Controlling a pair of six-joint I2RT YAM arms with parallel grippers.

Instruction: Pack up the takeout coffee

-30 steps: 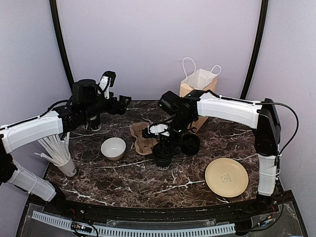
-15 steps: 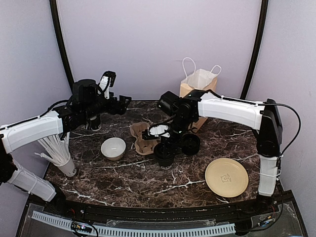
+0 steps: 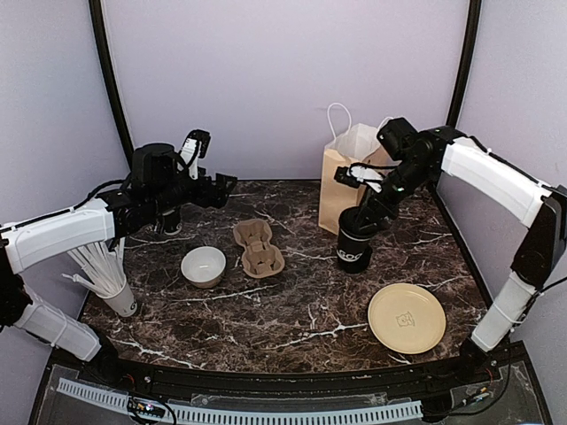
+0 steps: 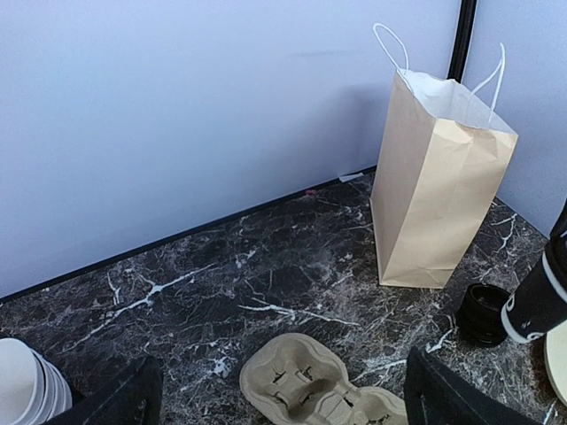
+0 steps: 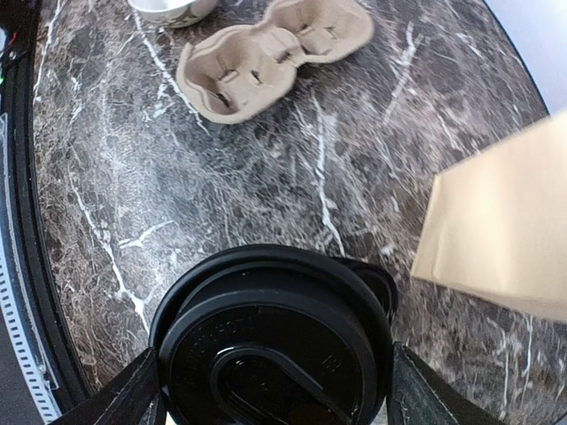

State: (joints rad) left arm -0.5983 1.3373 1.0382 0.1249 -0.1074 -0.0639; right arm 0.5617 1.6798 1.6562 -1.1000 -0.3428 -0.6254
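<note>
A black takeout coffee cup (image 3: pixel 354 250) with white lettering and a black lid (image 5: pixel 275 354) hangs slightly tilted just in front of the brown paper bag (image 3: pixel 341 177). My right gripper (image 3: pixel 358 221) is shut on it, one finger at each side of the lid. A low stack of black lids (image 4: pixel 483 312) sits beneath and beside the cup. The pulp cup carrier (image 3: pixel 259 248) lies empty mid-table. My left gripper (image 3: pixel 221 186) hovers open at the back left, above the carrier's far end (image 4: pixel 310 385), holding nothing. No other lidded coffee shows.
A white bowl (image 3: pixel 203 266) sits left of the carrier. There is a yellow plate (image 3: pixel 406 317) at the front right. A cup of white sticks (image 3: pixel 108 270) stands at the left edge. Under the left arm is a dark cup (image 3: pixel 168 221). The bag (image 4: pixel 438 195) stands open against the back wall.
My right arm has carried the coffee cup from the table's middle, near the carrier, rightward and back to the front of the bag. The left arm has not moved.
</note>
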